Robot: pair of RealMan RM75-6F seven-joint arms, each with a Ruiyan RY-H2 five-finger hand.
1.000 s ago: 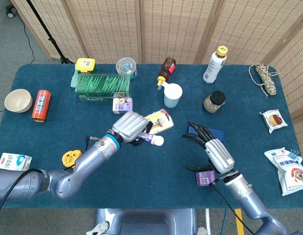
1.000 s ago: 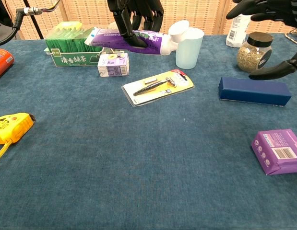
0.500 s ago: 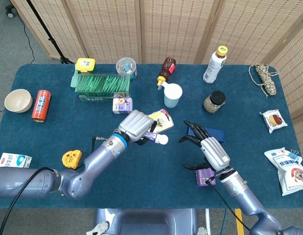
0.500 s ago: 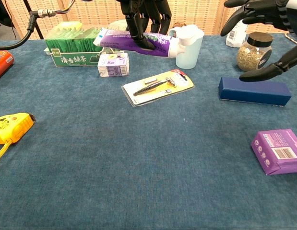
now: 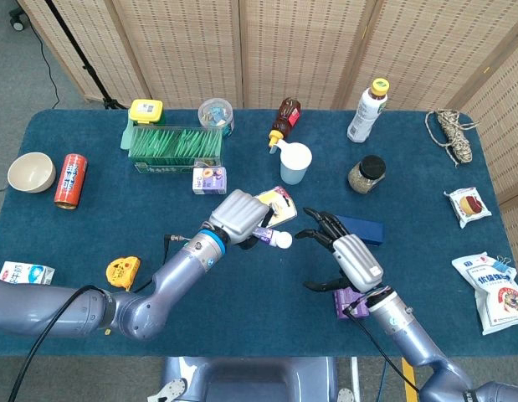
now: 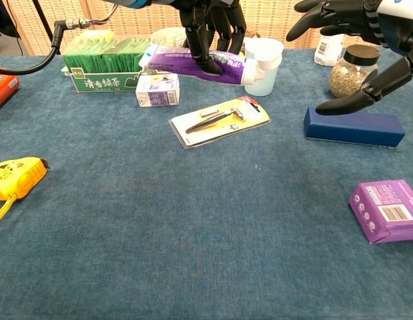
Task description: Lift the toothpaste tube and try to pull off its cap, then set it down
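1. The toothpaste tube [image 6: 193,61] is off the table, held roughly level in the air above the razor card [image 6: 220,120]. Its white cap [image 5: 283,239] points toward the robot's right.
2. The left hand [image 5: 239,214] grips the purple body of the tube, fingers wrapped around its middle and the cap end left free.
3. The right hand [image 5: 346,255] holds nothing. Its fingers are spread wide and reach toward the cap, near it but not touching.
4. The tube looks light and soft-walled, so a hard squeeze at the middle would likely buckle it. The stiffer shoulder just behind the cap seems the better place to brace.
5. The cap is small, smooth and rounded, so probably slippery. A pinch around its sides, pulled straight along the tube's axis, seems the surest hold.
6. Just beyond the cap stands a pale cup [image 5: 295,162]. Under the right hand lie a dark blue box [image 6: 353,127] and a small purple box [image 6: 387,210].
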